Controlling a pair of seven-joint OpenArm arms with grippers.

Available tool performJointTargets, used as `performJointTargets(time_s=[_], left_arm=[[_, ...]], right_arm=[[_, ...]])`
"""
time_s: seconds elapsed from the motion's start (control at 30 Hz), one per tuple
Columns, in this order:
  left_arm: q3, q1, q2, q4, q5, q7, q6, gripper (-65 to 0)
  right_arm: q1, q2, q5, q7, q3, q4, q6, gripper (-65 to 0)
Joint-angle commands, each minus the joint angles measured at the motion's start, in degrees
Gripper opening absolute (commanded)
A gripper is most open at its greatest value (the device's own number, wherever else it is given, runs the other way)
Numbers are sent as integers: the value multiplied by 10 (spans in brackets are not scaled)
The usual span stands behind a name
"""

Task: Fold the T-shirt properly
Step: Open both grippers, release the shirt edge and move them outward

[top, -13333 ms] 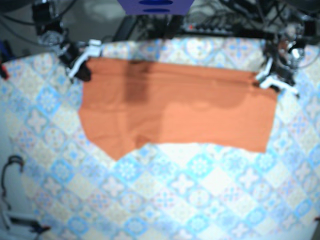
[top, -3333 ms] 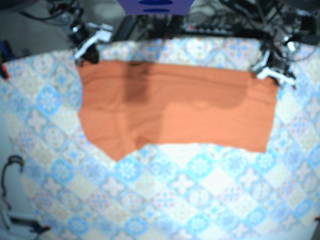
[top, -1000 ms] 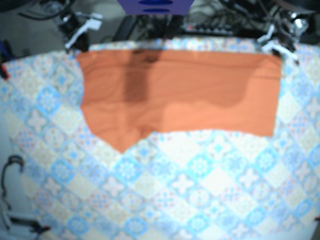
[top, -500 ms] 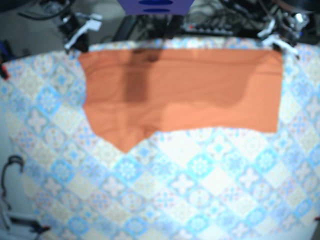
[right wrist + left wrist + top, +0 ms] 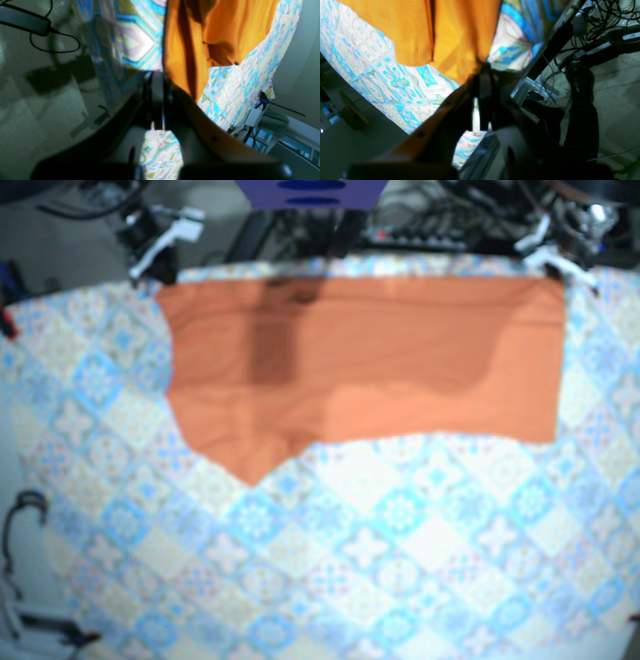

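Orange T-shirt (image 5: 360, 360) flat along worktop (image 5: 400, 560) far edge, long axis side to side. Left gripper (image 5: 482, 71) pinching one far corner, right gripper (image 5: 156, 75) pinching the other. Free hem toward near edge; likely equal reach, both arms together.

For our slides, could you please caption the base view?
Left hand and right hand hold the orange T-shirt by its far corners on a patterned tablecloth.
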Motion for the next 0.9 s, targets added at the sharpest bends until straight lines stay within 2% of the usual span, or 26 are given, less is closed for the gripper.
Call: performJointTargets(time_s=[0.0,0.23,0.37,0.5,0.7,0.8,0.87], left_arm=[[0,8,-7,3,-1,2,-6,-650],[-1,5,-6,3,-1,2,-6,-650],[-1,4,-6,3,-1,2,-5,-598],[0,4,-6,3,-1,2,-5,-480],[0,4,-6,3,-1,1,-5,-285],[0,6,-6,3,-1,1,-5,-216],[0,7,-6,3,-1,1,-5,-197]], right_arm=[[-4,6,6,3,4,6,-8,-648],[-4,6,6,3,3,6,-8,-643],[-4,6,6,3,3,6,-8,-612],[-5,6,5,3,3,5,-8,-560],[-6,6,5,3,1,5,-8,-556],[-7,6,5,3,3,5,-8,-556],[-8,6,5,3,3,5,-8,-556]])
